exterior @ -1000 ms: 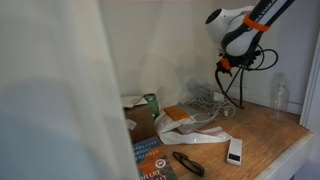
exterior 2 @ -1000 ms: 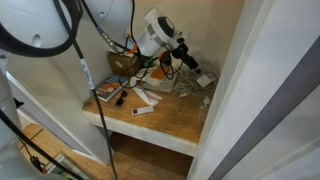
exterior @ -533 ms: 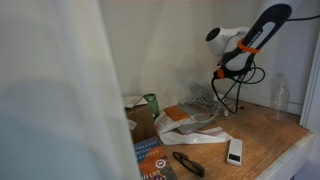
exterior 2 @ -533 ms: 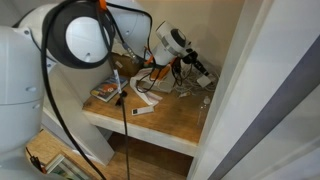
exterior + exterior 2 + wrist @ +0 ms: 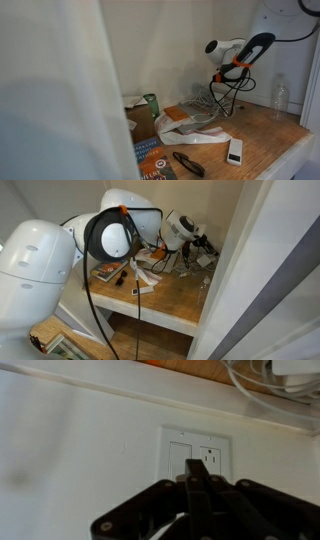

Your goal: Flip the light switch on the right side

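1. The light switch sits in a white wall plate straight ahead of my gripper. The fingertips hide its lower edge, and I can't tell whether they touch it.
2. My fingers are clenched together with nothing between them.
3. Beyond the plate, further past the tip, I see a wooden shelf edge with white cables lying on it.

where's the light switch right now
In the wrist view the light switch sits on the white wall, right of centre, just above the gripper and below the white cables.
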### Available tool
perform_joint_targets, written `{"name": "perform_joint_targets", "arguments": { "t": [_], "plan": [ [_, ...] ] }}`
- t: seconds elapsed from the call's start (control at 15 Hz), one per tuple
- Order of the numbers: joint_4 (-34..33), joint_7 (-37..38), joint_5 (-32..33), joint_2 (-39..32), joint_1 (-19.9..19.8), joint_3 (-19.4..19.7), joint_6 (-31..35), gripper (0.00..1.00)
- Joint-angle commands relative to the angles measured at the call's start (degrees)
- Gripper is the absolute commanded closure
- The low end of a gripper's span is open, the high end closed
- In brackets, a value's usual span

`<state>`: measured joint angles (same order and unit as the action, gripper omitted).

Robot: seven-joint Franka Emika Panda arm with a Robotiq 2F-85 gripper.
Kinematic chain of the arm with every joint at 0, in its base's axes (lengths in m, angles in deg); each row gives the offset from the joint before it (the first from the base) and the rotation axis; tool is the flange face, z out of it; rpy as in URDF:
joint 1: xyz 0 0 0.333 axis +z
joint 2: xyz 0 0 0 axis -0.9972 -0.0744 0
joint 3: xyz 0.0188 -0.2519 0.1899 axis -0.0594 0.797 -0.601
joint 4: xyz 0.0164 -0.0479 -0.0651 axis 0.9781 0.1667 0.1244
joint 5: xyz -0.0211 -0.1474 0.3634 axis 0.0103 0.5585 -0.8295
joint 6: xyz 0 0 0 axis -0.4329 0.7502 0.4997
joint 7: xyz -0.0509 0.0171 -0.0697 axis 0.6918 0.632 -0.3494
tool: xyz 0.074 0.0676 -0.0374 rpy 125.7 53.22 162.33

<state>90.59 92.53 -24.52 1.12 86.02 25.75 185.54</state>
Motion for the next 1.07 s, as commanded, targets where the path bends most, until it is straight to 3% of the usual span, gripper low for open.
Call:
{"name": "perform_joint_targets", "arguments": {
  "t": [0.0,1.0],
  "plan": [
    [-9.3,3.4,-1.1,-6.7,-0.5,1.9,-2.9,1.0],
    [-24.9,8.1,-1.4,-17.6,-4.1,4.5,-6.0,1.0]
  ]
}}
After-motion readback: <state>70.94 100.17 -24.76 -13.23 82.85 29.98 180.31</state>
